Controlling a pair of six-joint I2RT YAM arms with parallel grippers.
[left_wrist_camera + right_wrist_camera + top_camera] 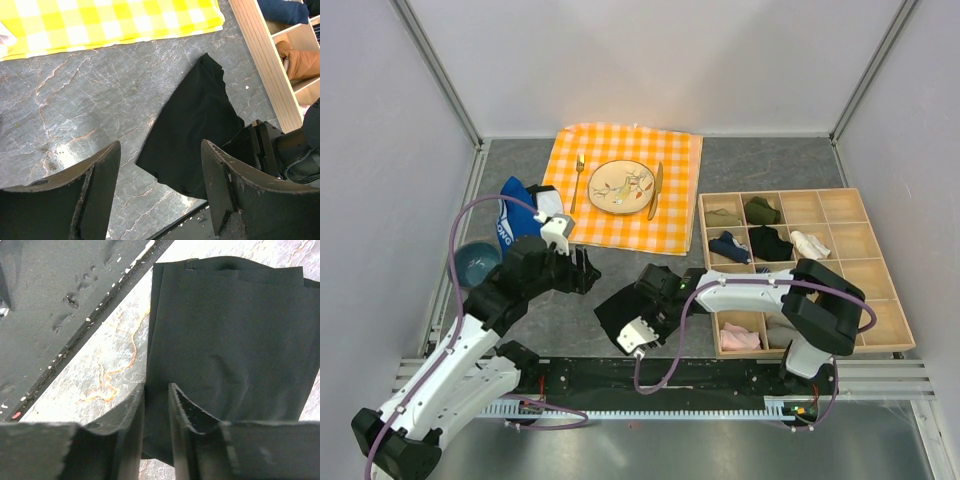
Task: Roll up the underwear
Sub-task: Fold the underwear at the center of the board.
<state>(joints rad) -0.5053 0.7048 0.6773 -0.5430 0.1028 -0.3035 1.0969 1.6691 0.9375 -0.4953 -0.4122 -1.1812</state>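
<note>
right end effector (156,390) almost shut at the near edge of the underwear (225,340), its fingers still closing over the black fabric. left end effector (161,150) hangs wide open above the bench (75,100), grasping nothing. the underwear lies flat in a long folded strip near the bench's front edge, left of the tray (780,192). its long axis runs diagonally, narrow end toward the checked cloth (670,210).

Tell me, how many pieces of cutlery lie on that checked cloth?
2: a fork left of the plate, a knife right of it, both on the cloth. None looks hidden.
</note>
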